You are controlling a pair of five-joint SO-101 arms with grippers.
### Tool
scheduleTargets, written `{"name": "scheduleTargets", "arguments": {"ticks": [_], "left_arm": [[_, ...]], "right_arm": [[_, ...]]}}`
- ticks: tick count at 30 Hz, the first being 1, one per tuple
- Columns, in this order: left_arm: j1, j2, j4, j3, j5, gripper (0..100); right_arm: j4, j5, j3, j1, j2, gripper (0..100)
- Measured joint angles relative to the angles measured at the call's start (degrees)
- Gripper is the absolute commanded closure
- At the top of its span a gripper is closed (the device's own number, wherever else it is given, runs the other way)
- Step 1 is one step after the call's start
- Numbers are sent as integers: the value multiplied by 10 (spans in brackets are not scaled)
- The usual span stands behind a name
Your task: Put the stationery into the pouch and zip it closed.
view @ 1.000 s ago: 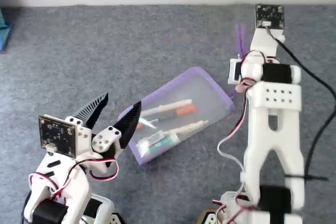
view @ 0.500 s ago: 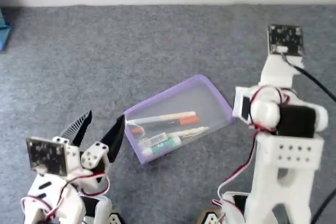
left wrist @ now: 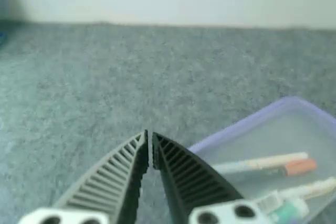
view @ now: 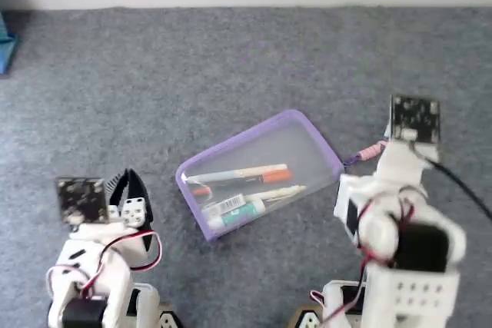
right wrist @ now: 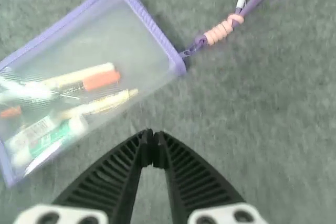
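Grey carpet [view: 231, 59], one pouch [view: 310, 130], perhaps four pens [view: 246, 172] inside, both arms' jaws pressed together

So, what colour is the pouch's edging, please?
Purple: the pouch edging shows clearest in the right wrist view.

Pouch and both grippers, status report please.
Left gripper shut, empty, apart from pouch. Right gripper shut, empty, apart too. Pouch flat on grey mat, pens inside, looks zipped. Nothing in the way.
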Motion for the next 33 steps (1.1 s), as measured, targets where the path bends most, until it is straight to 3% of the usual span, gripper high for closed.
{"name": "scheduleTargets", "arguments": {"ticks": [7, 15, 25, 33], "left_arm": [[-4, 0, 0, 117, -45, 987], [-4, 0, 0, 193, -48, 987], [-4, 1, -5, 248, -48, 987], [-4, 1, -5, 250, -48, 987]], "right_arm": [[-154, 0, 268, -1, -207, 990], [-207, 0, 518, -1, -409, 990], [-207, 72, 607, -1, -400, 990], [-168, 80, 608, -1, -400, 989]]}}
